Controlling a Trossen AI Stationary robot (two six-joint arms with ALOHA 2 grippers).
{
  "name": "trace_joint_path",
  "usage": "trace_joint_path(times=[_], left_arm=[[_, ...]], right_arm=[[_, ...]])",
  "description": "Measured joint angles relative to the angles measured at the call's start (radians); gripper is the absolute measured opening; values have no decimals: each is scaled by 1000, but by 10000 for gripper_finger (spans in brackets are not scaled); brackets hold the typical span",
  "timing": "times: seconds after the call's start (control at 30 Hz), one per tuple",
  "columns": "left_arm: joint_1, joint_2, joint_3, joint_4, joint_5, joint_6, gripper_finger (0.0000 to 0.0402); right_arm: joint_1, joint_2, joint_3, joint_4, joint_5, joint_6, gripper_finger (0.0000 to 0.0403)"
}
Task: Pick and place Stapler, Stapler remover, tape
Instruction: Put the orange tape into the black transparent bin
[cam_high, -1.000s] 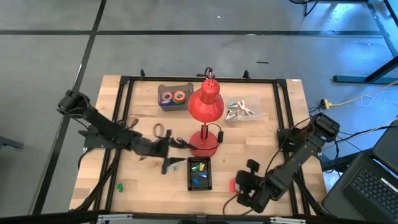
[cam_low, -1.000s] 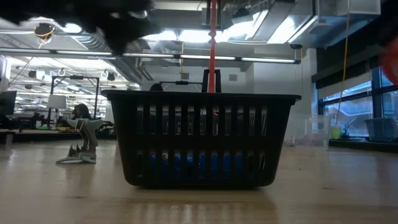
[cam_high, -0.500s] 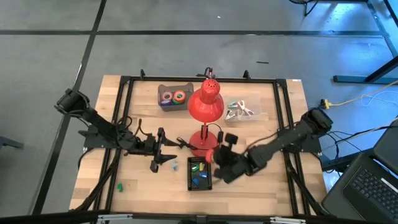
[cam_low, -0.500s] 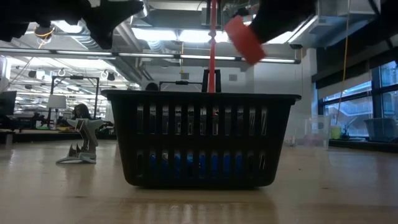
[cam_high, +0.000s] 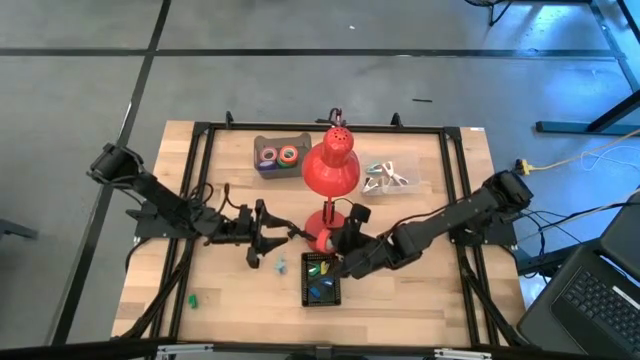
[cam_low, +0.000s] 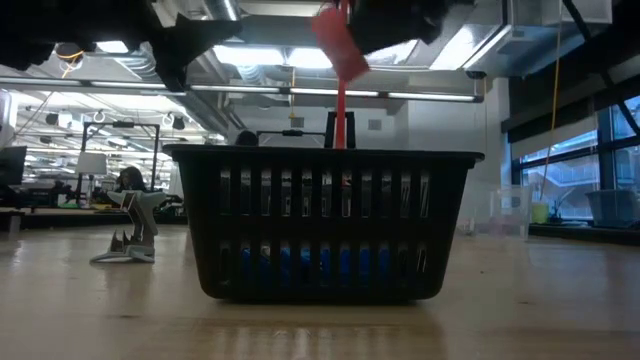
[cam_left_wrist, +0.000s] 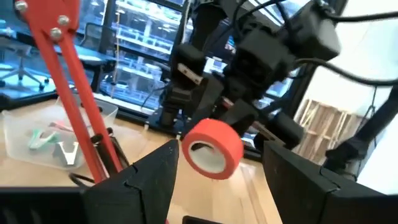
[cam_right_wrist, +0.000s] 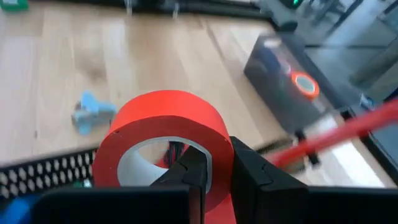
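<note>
The right tool (cam_right_wrist: 208, 171) is clenched on a red tape roll (cam_right_wrist: 166, 140), held above the black basket (cam_high: 321, 279). Beyond it, the left tool (cam_high: 262, 232) hovers over the tabletop (cam_high: 420, 215), fingers spread, grasping nothing, near the red lamp (cam_high: 331, 170).

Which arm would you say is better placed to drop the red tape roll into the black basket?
The right: its gripper already grips the red tape roll just above the black basket. The left gripper is empty, beside the basket.
</note>
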Motion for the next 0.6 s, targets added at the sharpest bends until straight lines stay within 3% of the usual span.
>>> trace_joint_path(times=[0.23, 0.43, 0.6], left_arm=[[38, 1, 15, 22, 100, -47, 223], [37, 37, 108, -11, 227, 39, 223], [37, 113, 192, -84, 243, 64, 223]], right_arm=[[-8, 0, 0, 145, 0, -107, 39], [-14, 0, 1, 204, -6, -141, 39], [-12, 0, 1, 239, -14, -165, 39]])
